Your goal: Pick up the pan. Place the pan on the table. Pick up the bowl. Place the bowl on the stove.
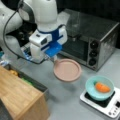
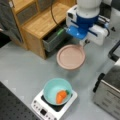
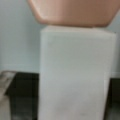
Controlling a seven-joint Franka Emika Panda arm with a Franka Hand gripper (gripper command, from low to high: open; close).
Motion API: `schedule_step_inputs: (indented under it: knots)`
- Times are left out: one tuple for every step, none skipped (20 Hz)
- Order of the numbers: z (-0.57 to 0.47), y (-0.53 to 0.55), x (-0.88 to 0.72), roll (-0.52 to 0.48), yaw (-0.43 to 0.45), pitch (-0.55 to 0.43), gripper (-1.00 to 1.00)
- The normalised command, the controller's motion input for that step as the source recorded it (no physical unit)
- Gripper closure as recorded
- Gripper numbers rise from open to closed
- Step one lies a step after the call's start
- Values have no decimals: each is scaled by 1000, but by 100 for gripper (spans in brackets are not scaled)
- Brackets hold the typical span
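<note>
Grey table [image 1: 67,97], one pan [image 1: 67,70], one bowl [image 1: 99,88]

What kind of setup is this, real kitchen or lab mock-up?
Likely a lab mock kitchen: a toaster oven and a small stove carrying the bowl sit on a grey table, while the gripper holds the pan by its handle.
</note>
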Motion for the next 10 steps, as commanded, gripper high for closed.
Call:
schedule_step_inputs:
  knots:
    - [362, -223, 305, -25, 115, 325, 100]
    - [373, -259, 323, -34, 120, 336, 100]
    - [371, -275, 332, -39, 125, 330, 100]
    - [370, -298, 355, -33, 139, 325, 100]
    - [376, -328, 384, -26, 146, 317, 100]
    - [367, -347, 415, -25, 146, 310, 100]
    - [348, -354, 444, -33, 142, 307, 100]
    - [329, -359, 475, -42, 137, 305, 100]
    - [287, -344, 499, -49, 134, 290, 100]
    - [260, -341, 522, -53, 135, 283, 100]
